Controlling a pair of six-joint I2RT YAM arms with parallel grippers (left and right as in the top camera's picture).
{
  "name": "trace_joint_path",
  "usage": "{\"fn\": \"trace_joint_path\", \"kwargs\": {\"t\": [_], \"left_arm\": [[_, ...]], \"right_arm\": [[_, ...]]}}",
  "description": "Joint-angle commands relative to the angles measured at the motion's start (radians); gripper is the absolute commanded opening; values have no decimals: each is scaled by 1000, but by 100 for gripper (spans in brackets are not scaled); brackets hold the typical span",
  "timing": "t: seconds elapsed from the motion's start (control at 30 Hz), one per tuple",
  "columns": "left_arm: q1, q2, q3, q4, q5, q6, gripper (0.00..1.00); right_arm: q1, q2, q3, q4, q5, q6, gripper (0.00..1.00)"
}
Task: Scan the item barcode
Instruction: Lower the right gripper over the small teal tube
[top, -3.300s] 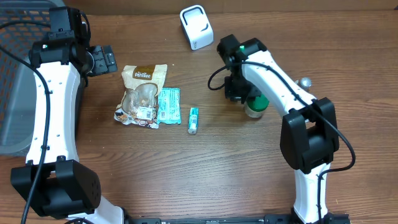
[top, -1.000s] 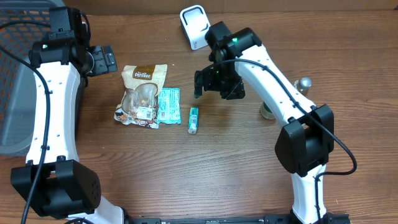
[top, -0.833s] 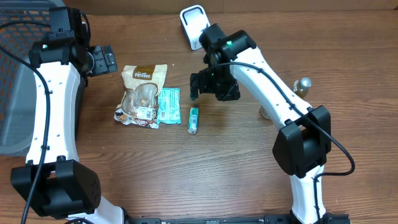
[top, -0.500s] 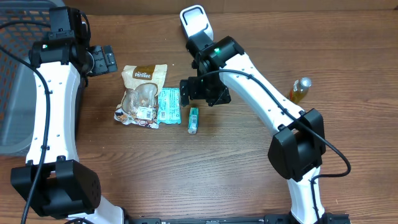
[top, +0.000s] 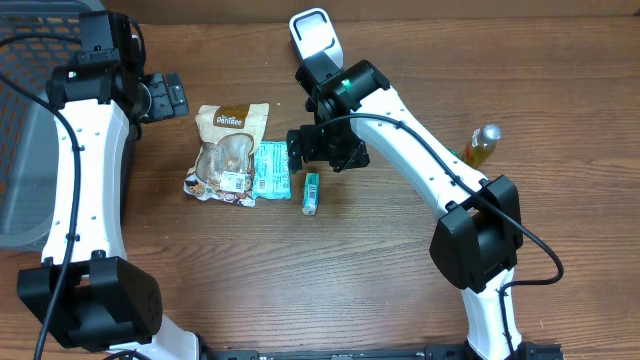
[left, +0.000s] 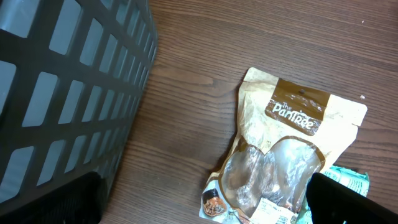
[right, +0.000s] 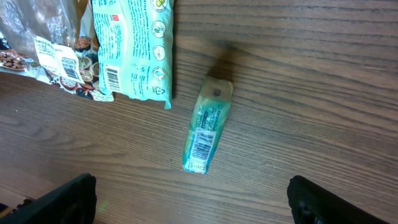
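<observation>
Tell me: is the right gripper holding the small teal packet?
No, the small teal packet lies flat on the table, barcode up, and the right gripper stands open above it, touching nothing.

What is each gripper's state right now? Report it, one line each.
Left gripper: open, holding nothing.
Right gripper: open, holding nothing, above the small packet.
</observation>
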Motion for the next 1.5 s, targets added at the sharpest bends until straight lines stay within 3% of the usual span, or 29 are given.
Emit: {"fn": "trace_joint_path", "kwargs": {"t": [0.0,0.27,0.6,0.8,1.07,1.47], "left_arm": [[8,-2,15,0,-13,4,100],[8,-2,15,0,-13,4,100],[8,-2,15,0,-13,4,100],[8,-2,15,0,-13,4,100],[8,-2,15,0,-14,4,99],[8,-2,15,0,-13,4,99]], "right_arm": [[5,-11,11,2,10,1,93],[29,-11,-87,79,10,48,87],[75,-11,-276,267,14,106,67],[82,-11,-360,334,121,210,63],[82,-11,-375,363,142,215,35],[81,-11,-363,347,195,202,15]]}}
